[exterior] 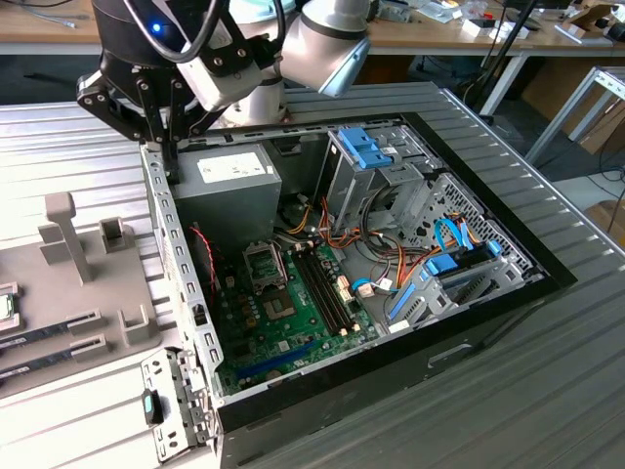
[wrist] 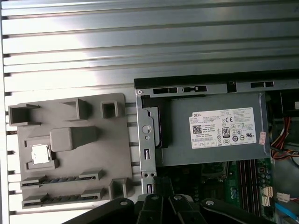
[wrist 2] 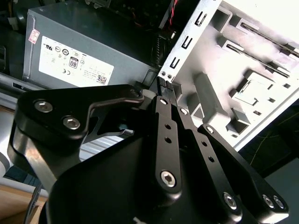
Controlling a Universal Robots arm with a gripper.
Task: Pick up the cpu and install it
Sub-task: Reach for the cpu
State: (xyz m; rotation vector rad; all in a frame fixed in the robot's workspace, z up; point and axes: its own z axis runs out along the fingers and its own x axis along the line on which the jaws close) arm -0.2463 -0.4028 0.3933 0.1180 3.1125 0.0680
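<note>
**Gripper over the case wall, cpu on the fixture outside the case**

Surface: ribbed metal table (exterior: pixel 488 391). Wooden-topped workbenches (exterior: pixel 439 37) stand behind it in the exterior view. An open computer case (exterior: pixel 186 293) lies on the table, with the motherboard (exterior: pixel 283 313) and its silvery socket frame (exterior: pixel 264 264) exposed.

Tool: the gripper (exterior: pixel 168 161) hangs above the case's side wall, at the corner by the grey power supply (exterior: pixel 220 181). In both wrist views the fingertips (wrist 2: pixel 164 88) look pressed together with nothing between them. They sit just over the perforated wall edge (wrist: pixel 148 154).

Task item: the cpu (wrist: pixel 39 153) lies flat, silvery top up, in a square recess of the grey fixture (wrist: pixel 117 140). The fixture is on the table beside the case, toward the exterior view's left. A raised grey block (wrist: pixel 72 137) stands right next to the chip. The cpu is apart from the gripper and untouched, with the fixture's surface and the case wall between the two. Two long slots (wrist: pixel 60 179) run along the fixture near the chip.

Print: a white label (wrist: pixel 224 128) on the power supply carries black text, a barcode block and a row of round certification marks. A small pink sticker (wrist: pixel 262 136) sits at the unit's corner. In the second wrist view the same label (wrist 2: pixel 74 61) appears at a slant.
</note>
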